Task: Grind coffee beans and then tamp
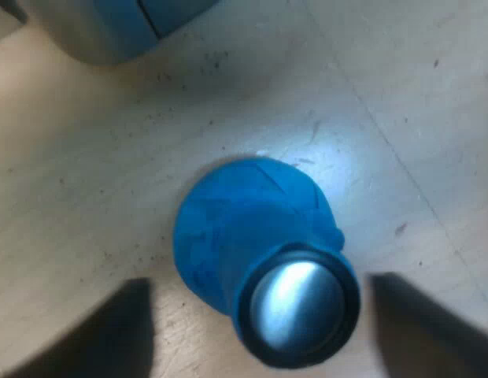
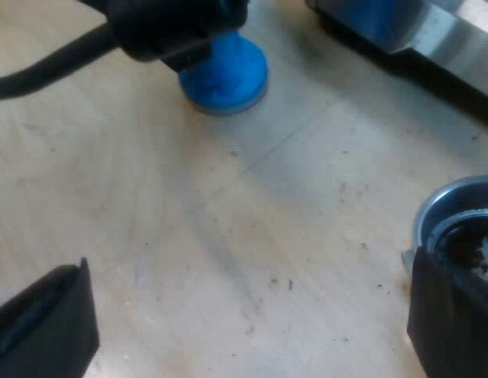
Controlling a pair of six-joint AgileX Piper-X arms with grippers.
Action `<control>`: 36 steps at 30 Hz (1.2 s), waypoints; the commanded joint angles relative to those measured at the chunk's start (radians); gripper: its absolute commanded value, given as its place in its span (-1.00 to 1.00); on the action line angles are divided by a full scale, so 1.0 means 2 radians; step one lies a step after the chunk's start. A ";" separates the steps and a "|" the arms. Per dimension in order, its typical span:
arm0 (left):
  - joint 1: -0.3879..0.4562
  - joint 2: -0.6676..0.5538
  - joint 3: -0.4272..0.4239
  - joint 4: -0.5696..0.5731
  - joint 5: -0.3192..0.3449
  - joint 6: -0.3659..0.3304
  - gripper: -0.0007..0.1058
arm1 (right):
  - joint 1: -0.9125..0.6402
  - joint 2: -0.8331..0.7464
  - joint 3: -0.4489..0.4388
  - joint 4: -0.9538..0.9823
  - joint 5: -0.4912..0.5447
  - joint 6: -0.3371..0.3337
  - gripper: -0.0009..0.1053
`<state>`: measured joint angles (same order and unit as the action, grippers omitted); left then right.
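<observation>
Over the speckled wooden tabletop point(image 1: 86, 173), the left gripper point(image 1: 258, 282) hung wide astride the upright blue tamper point(image 1: 244, 220), apparently to grasp it. The right gripper point(image 2: 248, 266), wide and empty, had the filled metal holder point(image 2: 441, 209) beside one finger.

A coffee-making station on a table point(image 2: 228, 236) — lab, workshop or kitchen, can't tell which. The top is pale wood w/ board seams, scuffs and dark specks like spilled grounds; the brushed-steel body of an espresso machine point(image 2: 433, 39) stands on it. A blue tamper point(image 1: 252, 228) sits upright on the wood, and a metal holder point(image 2: 456, 209) w/ dark grounds inside is nearby — barista gear.
</observation>
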<state>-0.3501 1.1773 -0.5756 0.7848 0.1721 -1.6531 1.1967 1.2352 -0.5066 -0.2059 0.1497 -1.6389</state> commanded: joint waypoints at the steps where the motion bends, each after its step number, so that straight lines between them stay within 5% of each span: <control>1: -0.001 0.000 0.000 0.010 0.006 0.012 0.64 | -0.003 0.000 -0.006 -0.004 -0.010 -0.001 0.57; 9: -0.001 -0.011 -0.004 0.025 -0.010 0.012 0.64 | -0.003 -0.042 -0.013 0.019 -0.028 0.013 0.57; 11: -0.001 -0.056 -0.025 0.043 -0.049 0.012 0.64 | -0.003 -0.058 -0.023 0.053 -0.029 0.021 0.57; 24: -0.001 -0.207 -0.129 0.099 -0.074 -0.002 0.64 | -0.005 -0.125 -0.177 0.412 0.013 0.009 0.57; 32: 0.001 -0.227 -0.199 0.100 -0.073 -0.016 0.64 | -0.100 -0.159 -0.243 0.511 -0.021 0.017 0.56; 36: 0.040 -0.218 -0.232 0.100 -0.059 -0.026 0.64 | -0.176 -0.172 -0.274 0.559 -0.021 -0.016 0.56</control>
<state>-0.3025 0.7334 -1.0183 0.9850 0.0477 -1.6788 0.9027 0.9114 -1.0310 0.8706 0.1156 -1.6272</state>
